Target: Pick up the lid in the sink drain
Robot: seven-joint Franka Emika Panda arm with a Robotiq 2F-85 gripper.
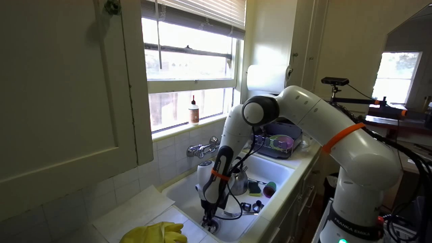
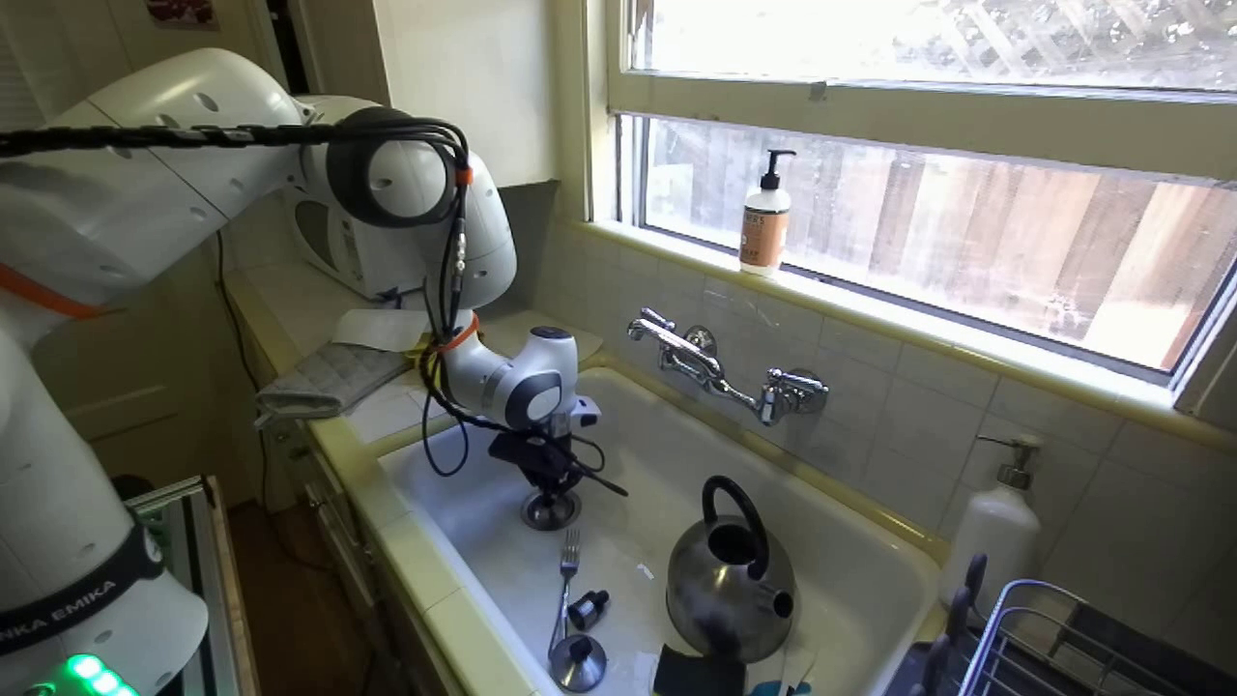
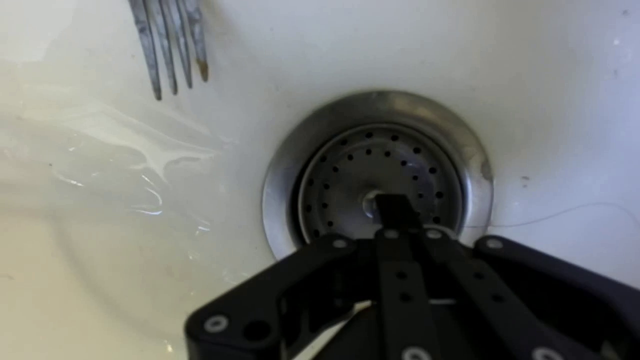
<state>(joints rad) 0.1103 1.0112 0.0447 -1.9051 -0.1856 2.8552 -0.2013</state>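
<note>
Gripper [image 3: 395, 212] over the lid [image 3: 372, 172]; jaws together
Drain [image 3: 380, 106] below the jaws, lid seated within; knob [image 3: 369, 203] beside their tips; fork [image 3: 165, 50] near; kettle [image 2: 715, 599] well apart.

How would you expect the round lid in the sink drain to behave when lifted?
The drain lid is probably stiff, given its grey metallic sheen. Its many small holes suggest thin, fairly light sheet. The small, shiny central knob may prove slippery to pinch.
</note>
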